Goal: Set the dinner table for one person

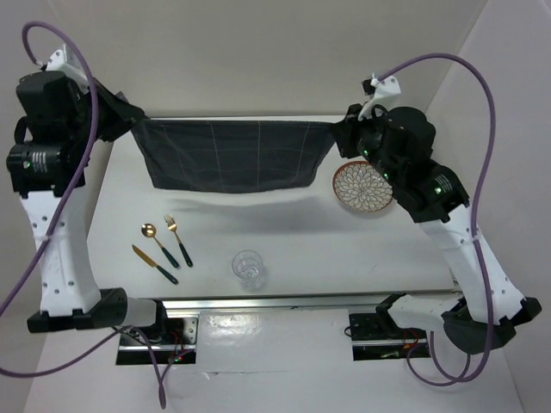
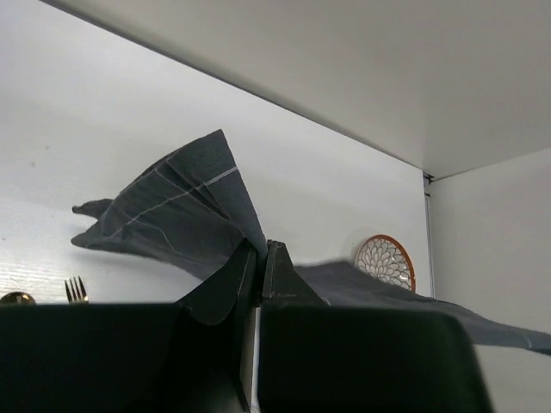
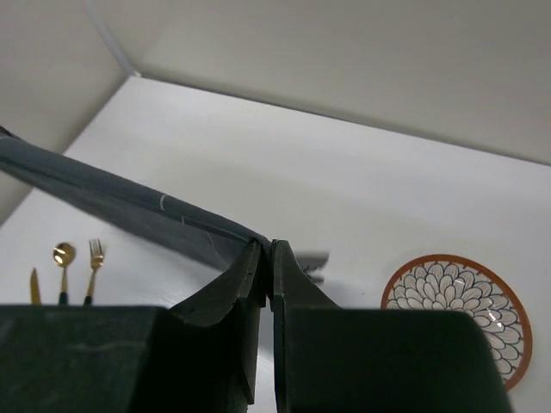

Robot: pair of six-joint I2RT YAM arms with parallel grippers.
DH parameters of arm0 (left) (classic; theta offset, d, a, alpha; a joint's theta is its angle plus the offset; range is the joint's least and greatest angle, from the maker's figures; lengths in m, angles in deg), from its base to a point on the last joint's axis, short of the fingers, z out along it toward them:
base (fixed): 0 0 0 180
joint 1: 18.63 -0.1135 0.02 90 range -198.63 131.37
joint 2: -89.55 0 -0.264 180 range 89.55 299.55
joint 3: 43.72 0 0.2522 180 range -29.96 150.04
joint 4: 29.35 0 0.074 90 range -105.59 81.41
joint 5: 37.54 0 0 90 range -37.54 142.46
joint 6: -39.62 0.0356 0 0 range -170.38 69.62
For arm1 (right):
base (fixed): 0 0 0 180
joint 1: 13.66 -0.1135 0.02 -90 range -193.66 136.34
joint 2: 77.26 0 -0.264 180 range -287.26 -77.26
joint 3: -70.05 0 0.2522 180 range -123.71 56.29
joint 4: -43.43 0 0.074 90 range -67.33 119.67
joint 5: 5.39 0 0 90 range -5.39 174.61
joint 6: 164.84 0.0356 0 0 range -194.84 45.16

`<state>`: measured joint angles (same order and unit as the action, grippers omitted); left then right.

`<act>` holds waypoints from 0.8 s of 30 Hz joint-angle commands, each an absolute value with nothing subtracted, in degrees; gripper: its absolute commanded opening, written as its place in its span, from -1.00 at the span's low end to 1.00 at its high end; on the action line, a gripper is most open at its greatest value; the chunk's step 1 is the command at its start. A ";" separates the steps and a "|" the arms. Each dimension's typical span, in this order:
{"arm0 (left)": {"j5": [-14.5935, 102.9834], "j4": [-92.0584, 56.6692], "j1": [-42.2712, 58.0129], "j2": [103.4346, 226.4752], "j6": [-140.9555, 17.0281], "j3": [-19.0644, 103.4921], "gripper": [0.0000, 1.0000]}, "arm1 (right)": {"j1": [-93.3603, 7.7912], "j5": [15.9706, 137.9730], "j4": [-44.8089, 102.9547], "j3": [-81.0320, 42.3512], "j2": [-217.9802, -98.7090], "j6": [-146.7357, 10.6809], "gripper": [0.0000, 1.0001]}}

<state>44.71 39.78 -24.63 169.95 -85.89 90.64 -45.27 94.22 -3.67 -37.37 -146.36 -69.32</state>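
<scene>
A dark grey cloth (image 1: 228,157) with thin light grid lines hangs stretched in the air above the far part of the white dinner table (image 1: 293,245). My left gripper (image 1: 136,116) is shut on its left top corner; the cloth (image 2: 172,215) drapes from my jaws in the left wrist view. My right gripper (image 1: 337,129) is shut on its right top corner; the cloth (image 3: 129,202) runs left from my jaws there. A patterned plate (image 1: 364,188) lies at the right. A gold spoon (image 1: 157,242), fork (image 1: 177,238) and knife (image 1: 155,264) lie at the front left. A clear glass (image 1: 248,268) stands near the front edge.
The plate also shows in the left wrist view (image 2: 385,261) and the right wrist view (image 3: 458,311). White walls enclose the table at the back and sides. An aluminium rail (image 1: 301,301) runs along the near edge between the arm bases.
</scene>
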 commanded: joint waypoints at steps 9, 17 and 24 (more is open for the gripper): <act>51.58 38.21 -25.66 167.41 -81.94 81.06 -1.00 | -44.51 107.10 -4.97 -36.87 -149.83 -68.60 -1.00; 49.73 28.63 -24.26 182.60 -83.61 77.09 -1.00 | -34.85 98.95 8.12 -34.23 -166.45 -72.03 -1.00; 48.33 31.24 -20.66 210.01 -83.61 95.78 0.47 | -28.26 93.75 9.47 -47.80 -189.12 -71.51 -0.68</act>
